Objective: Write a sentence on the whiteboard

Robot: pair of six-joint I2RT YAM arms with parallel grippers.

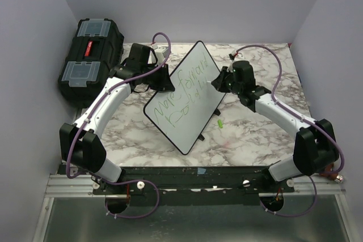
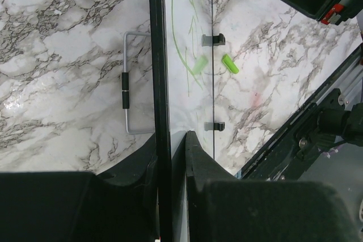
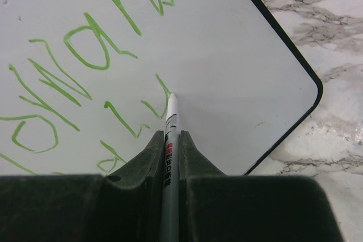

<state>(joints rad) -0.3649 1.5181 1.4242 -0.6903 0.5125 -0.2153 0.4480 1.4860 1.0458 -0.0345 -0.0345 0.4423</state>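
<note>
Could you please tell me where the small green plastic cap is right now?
In the top view, the small green plastic cap lies on the marble table, just right of the white rectangular whiteboard.

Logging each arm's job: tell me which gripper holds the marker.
The right gripper, shut on the white marker with its tip on the whiteboard. The left gripper clamps the whiteboard's black edge instead.
</note>
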